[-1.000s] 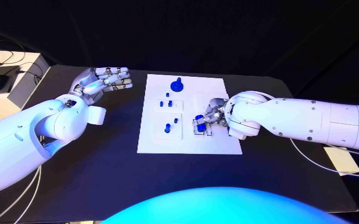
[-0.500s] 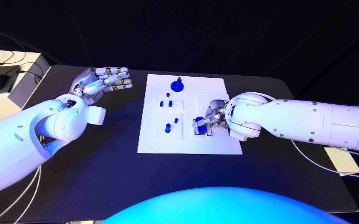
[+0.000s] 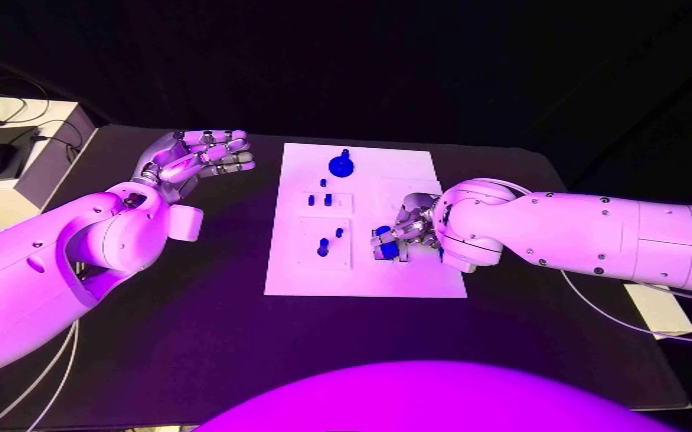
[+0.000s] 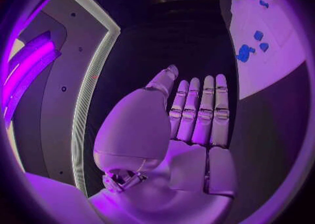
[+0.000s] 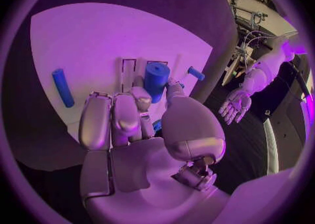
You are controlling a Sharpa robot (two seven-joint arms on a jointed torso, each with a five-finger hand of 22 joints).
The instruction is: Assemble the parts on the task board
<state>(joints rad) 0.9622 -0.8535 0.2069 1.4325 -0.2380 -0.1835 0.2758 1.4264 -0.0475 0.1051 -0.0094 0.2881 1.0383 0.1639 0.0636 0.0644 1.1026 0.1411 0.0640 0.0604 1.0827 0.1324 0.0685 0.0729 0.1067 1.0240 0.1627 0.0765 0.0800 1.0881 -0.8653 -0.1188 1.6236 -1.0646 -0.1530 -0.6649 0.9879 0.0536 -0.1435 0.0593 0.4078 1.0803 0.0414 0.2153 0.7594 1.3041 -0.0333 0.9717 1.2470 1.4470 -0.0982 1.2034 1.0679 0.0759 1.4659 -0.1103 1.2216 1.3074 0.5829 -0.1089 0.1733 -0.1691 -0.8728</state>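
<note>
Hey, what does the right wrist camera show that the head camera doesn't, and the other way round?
Right wrist view alone: a blue rod lying flat on the task board.

Head view alone: the whole board with the round blue part at its far end, and small blue pieces on its left half.

Both: the board, the right hand working on it, a blue cylinder at that hand's fingertips, and the left hand raised off the board.

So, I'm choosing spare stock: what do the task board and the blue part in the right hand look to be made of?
The task board looks like rigid plastic or painted sheet with a matt white face: flat, even, no glare. The blue part, held by the right hand, looks like moulded or printed plastic: solid colour, smooth cylinder, dull sheen. Neither can be settled by look alone.
</note>
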